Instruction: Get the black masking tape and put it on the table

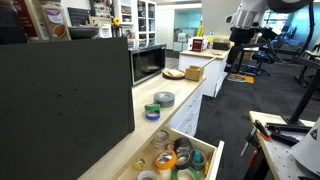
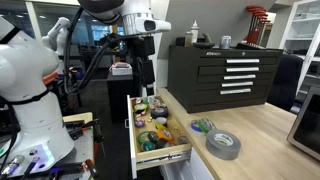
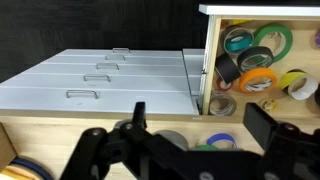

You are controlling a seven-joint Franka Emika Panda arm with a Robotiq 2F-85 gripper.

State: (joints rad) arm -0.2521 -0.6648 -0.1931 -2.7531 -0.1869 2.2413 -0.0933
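Note:
The black masking tape [image 3: 229, 68] stands on edge among several coloured rolls in an open white drawer [image 3: 207, 60], at the upper right of the wrist view. My gripper [image 3: 200, 125] is open and empty, and its two black fingers frame a strip of the table [image 3: 60, 135]. It hangs in the air over the outer end of the open drawer [image 2: 160, 150] in an exterior view, gripper [image 2: 141, 80] well above the rolls. In another exterior view the gripper [image 1: 238, 62] is far off, beyond the table [image 1: 150, 125].
A flat grey roll [image 2: 223, 145] and green-and-blue stacked rolls [image 2: 203, 126] lie on the table near the drawer. A big black tool chest [image 1: 65, 95] stands at the table's end. A microwave [image 1: 148, 63] also stands there.

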